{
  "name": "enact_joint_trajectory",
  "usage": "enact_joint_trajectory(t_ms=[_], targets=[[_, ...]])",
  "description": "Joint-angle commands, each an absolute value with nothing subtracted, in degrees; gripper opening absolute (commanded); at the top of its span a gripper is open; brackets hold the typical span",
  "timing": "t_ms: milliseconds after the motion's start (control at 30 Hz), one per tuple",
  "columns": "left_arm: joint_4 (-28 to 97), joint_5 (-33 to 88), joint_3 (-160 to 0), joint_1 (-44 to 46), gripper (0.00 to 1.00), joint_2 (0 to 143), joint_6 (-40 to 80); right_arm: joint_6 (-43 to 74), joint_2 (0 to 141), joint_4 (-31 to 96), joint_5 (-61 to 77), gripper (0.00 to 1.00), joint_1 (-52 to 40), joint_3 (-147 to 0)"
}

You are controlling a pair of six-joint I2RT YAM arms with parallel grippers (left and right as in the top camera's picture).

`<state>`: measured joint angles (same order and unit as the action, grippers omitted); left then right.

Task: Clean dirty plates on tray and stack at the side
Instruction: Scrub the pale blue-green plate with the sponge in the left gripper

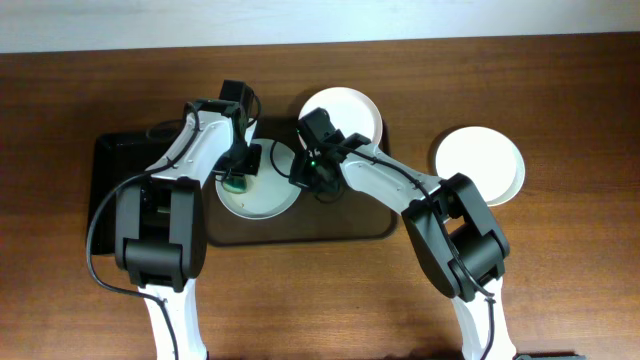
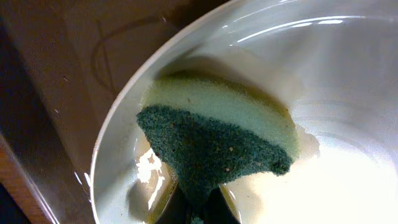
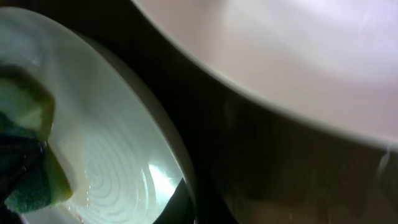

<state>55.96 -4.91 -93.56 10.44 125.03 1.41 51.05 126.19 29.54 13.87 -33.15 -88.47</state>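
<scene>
So the sponge (image 2: 217, 140) is clamped tight in the left gripper (image 1: 238, 180) and pressed onto the left part of a plate (image 1: 272, 198), which is sat on the left half of the tray (image 1: 330, 230). A wet sheen can be seen on the plate around the sponge in the left wrist view.

The right gripper (image 1: 303, 170) is parked at that same plate's right rim. Whether the rim is actually pinched can't be told, since the fingers are barely made out in the right wrist view.

A second plate (image 1: 350, 108) is laid over the tray's far rim, just beside the right gripper. A third plate (image 1: 480, 165) is set on the table (image 1: 560, 280) right of the tray, apart from it. A black tray (image 1: 115, 160) is tucked just left of the brown one, partly covered by the left arm.
</scene>
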Motion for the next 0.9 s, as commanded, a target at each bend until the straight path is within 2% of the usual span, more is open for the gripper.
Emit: enact_joint_trajectory(t_ms=[0,133,233,333,433,500,667,867], targets=[[58.74,-2.22,-92.64,10.92,0.0,125.97,2.09,54.33,130.06,32.73,13.26,0.04,-32.58,-85.62],[63.64,8.08,-92.62,11.73,0.01,125.47,-3.79,54.3,130.08,32.77,13.34,0.04,-32.49,-85.62],[64.97,8.14,-92.62,11.66,0.01,125.58,-6.04,54.3,130.08,32.73,13.37,0.04,-32.49,-85.62],[62.57,1.04,-92.62,11.55,0.01,125.69,-4.45,54.3,130.08,32.62,13.41,0.04,-32.49,-85.62],[57.04,-17.69,-92.58,11.55,0.01,125.69,5.65,54.28,130.08,32.62,13.54,0.04,-32.49,-85.62],[53.43,-22.92,-92.6,11.62,0.01,125.67,6.87,54.28,130.08,32.62,13.58,0.04,-32.49,-85.62],[53.52,-24.45,-98.1,12.25,0.01,125.56,6.92,54.3,130.37,32.8,13.56,0.04,-32.49,-85.6],[67.2,-21.82,-114.43,12.21,0.01,125.54,8.34,54.3,130.56,32.75,13.56,0.04,-32.49,-85.6]])
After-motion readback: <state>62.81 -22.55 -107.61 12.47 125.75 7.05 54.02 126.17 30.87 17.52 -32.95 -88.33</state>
